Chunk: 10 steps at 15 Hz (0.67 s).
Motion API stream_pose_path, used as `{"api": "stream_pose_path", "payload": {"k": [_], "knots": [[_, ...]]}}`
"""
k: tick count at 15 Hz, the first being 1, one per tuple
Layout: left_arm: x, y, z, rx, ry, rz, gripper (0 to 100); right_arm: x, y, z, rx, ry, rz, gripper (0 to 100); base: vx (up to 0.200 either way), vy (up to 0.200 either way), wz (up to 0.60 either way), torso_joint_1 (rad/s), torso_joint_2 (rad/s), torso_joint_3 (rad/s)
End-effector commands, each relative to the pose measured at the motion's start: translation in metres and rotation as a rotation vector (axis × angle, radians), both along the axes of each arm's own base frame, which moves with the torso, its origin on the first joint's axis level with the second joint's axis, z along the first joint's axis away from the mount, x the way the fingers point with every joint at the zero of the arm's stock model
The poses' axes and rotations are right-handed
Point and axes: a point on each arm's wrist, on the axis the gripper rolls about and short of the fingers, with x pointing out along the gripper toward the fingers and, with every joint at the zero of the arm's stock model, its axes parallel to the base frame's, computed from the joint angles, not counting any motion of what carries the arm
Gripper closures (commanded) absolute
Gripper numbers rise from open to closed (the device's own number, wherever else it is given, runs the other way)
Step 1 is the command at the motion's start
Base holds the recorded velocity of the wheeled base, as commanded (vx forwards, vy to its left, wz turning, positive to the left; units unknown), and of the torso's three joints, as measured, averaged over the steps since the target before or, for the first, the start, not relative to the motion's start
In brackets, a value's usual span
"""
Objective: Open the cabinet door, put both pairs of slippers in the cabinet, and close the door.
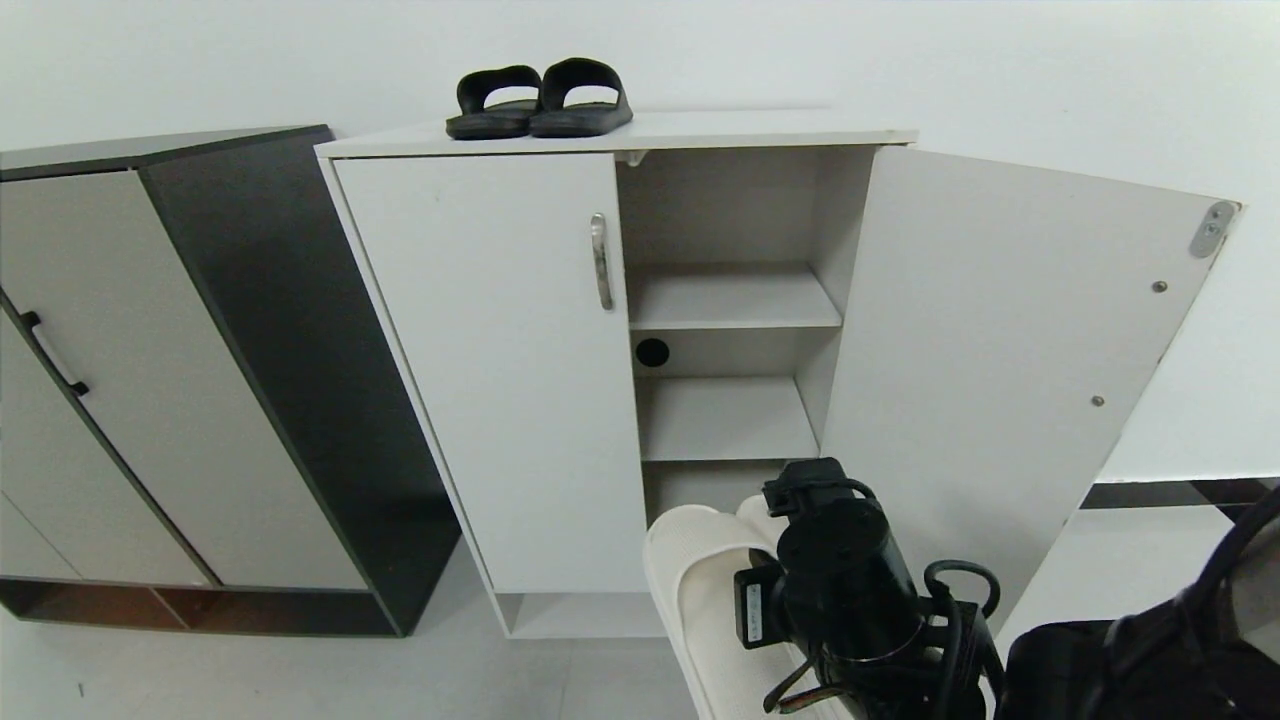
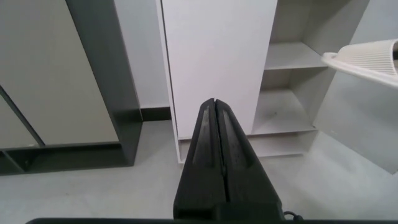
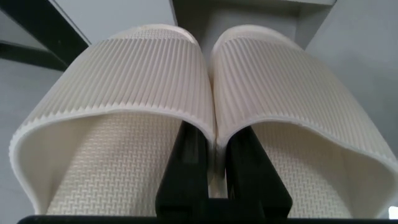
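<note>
Fingers (image 3: 186,177) of the right gripper (image 3: 214,168) are clamped on the pair of white slippers (image 3: 143,74). They pinch the two inner side walls together, so the ribbed straps sit side by side with the toes pointing toward the cabinet. The pair is held in the air, low in front of the cabinet's open right half, near the bottom compartment and not yet inside. The left gripper (image 2: 214,109) hangs off to the left above the floor (image 2: 93,193), its fingers pressed together on nothing, facing the closed left door (image 1: 480,380). Beyond, the white cabinet (image 1: 750,128) stands with its right door (image 1: 1000,350) swung wide, showing an upper shelf (image 1: 730,300) and a lower shelf (image 1: 725,420), with a round hole (image 1: 652,352) in the back panel between them. A metal handle (image 1: 599,260) runs upright along the left door's inner edge. The black slippers (image 1: 540,100) rest side by side on the cabinet's top, toward its left end. A dark grey cabinet (image 1: 280,350) stands just beside it on the left.
</note>
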Motion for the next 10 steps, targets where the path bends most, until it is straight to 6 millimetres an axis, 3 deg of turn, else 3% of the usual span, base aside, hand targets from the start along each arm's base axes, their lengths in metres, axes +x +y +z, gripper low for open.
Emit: {"api": "stream_pose_path", "payload": {"k": [1,10], "knots": [[0.0,0.0,0.0,-0.001,0.002,0.0,100,0.003,0.002,-0.009,-0.018,0.014,-0.005,100,0.0,0.0,0.0,-0.002,0.01,-0.105],[0.0,0.0,0.0,0.001,0.003,0.0,100,0.038,0.014,-0.033,-0.064,0.002,-0.125,100,0.0,0.0,0.0,0.003,0.0,-0.189]]}}
